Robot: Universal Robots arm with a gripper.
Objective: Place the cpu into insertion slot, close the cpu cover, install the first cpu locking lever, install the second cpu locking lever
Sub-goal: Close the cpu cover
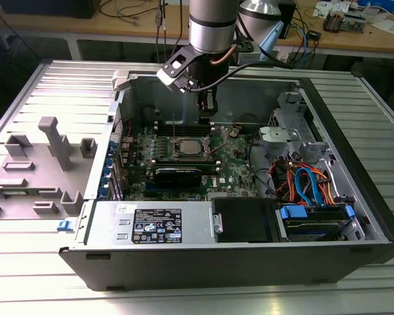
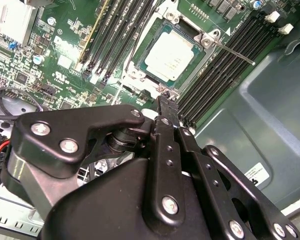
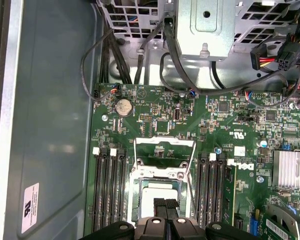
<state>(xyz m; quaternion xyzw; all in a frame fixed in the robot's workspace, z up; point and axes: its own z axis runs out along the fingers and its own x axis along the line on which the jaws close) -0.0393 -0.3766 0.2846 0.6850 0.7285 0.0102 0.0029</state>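
The gripper [image 1: 207,115] hangs inside the open computer case [image 1: 236,266], its fingers drawn narrow with nothing between them. In the first wrist view the black fingertips [image 3: 160,203] meet as a slim pair. The cpu [image 2: 170,52] sits flat in the insertion slot [image 2: 141,57], silver-grey top up, on the green motherboard [image 2: 65,45] between two banks of long black memory slots [image 2: 115,35]. Judging by that, the placing step is done and the work stands at the cover.

What matters here is that the cpu lies just past and below the fingertips, nearly in line with them, so in the first wrist view the tips overlap its near edge. In the exterior view the slot lies lower than the gripper and a little toward the exterior view's left, with the tips clear of the board. The cpu cover [image 3: 163,143] seems to be tilted open on the side of the slot toward the gripper, though the steep angle leaves that unsure. A thin locking lever [image 2: 233,54] juts from one corner of the slot, its long axis running out across the neighbouring memory slots
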